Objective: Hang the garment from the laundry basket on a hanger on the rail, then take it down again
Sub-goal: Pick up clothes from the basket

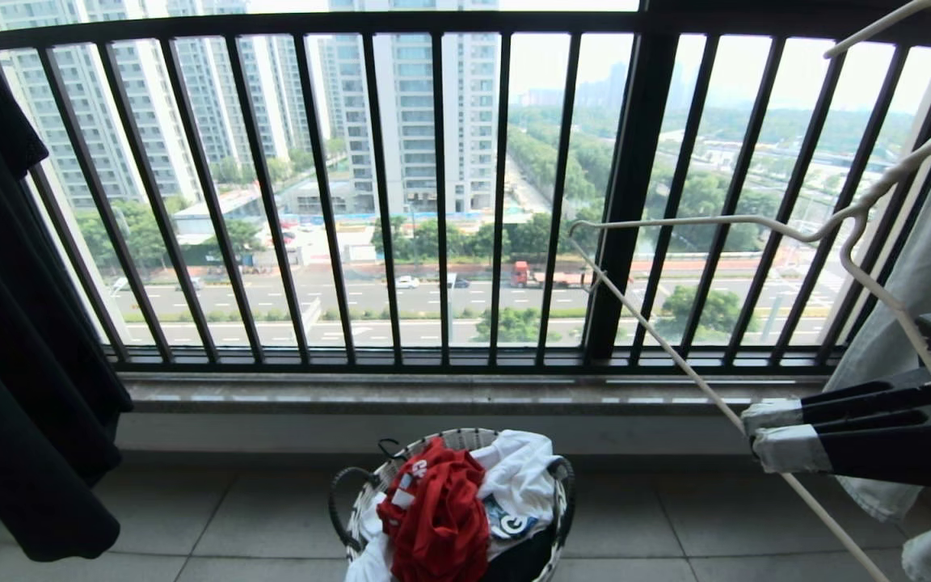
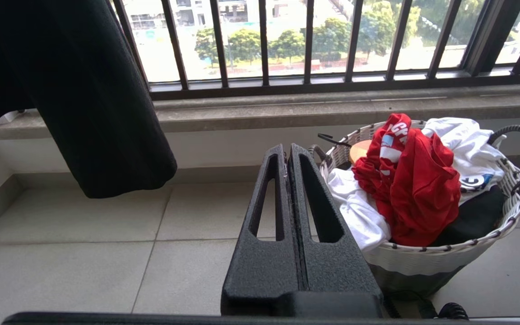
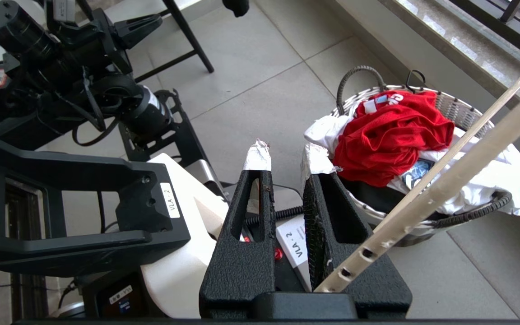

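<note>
Ahead of you is a tiled balcony floor (image 1: 231, 517) under a black barred window railing (image 1: 441, 202), with a dark garment (image 1: 13, 364) hanging at the left.

Your right gripper (image 1: 760, 438) hangs at the right, taped fingertips pointing toward the middle. Its jaws are only narrowly parted and the hanger's bar runs between them, near their base. The white wire hanger (image 1: 700, 222) slants out from there, its lower bar crossing just beside the fingertips. Whether that bar touches them cannot be told.

Your left gripper (image 2: 287, 149) is parked low with its fingers pressed together, empty.

Farther out, the red T-shirt (image 1: 437, 509) lies crumpled on top of the laundry basket (image 1: 465, 436), next to a white garment (image 1: 522, 469), well below both grippers.

By the look of it, you already hold the hanger, with the shirt not yet picked up. The next move calls for wider left jaws, a reach down and toward the middle, and a pinch on a raised red fold only, leaving the white cloth behind.
</note>
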Available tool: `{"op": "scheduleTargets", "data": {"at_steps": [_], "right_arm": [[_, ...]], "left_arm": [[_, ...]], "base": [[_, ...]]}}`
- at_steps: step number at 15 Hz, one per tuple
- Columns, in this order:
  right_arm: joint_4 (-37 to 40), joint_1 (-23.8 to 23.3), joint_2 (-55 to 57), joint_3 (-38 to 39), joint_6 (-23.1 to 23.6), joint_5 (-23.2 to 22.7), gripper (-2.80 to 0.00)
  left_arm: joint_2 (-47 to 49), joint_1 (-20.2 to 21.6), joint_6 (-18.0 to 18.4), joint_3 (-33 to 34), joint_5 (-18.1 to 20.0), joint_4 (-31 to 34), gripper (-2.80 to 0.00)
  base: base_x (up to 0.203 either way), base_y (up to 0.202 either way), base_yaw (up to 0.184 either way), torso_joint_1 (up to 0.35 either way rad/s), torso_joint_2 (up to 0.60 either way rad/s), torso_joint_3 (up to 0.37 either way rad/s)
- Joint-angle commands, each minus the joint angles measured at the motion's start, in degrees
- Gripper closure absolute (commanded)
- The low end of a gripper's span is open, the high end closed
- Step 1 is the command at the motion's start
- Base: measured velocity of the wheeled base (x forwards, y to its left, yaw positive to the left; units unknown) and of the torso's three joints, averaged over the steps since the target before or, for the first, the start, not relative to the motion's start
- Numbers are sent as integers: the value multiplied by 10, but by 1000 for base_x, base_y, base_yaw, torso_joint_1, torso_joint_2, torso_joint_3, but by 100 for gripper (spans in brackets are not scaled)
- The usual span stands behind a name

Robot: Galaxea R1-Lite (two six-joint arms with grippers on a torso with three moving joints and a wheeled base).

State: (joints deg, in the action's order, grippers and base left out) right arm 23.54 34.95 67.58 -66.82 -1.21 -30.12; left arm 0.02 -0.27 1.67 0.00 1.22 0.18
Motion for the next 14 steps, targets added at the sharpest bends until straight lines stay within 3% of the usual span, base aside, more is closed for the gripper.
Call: {"op": "scheduleTargets", "data": {"at_steps": [1, 14], "right_arm": [[1, 0, 1, 0, 0, -2, 0], [1, 0, 7, 0, 0, 1, 0]], "left_arm": [[1, 0, 0, 0, 0, 0, 0], [0, 0, 0, 0, 0, 0, 0]], "base": [[0, 0, 0, 0, 0, 0], [0, 0, 0, 0, 0, 0]]}}
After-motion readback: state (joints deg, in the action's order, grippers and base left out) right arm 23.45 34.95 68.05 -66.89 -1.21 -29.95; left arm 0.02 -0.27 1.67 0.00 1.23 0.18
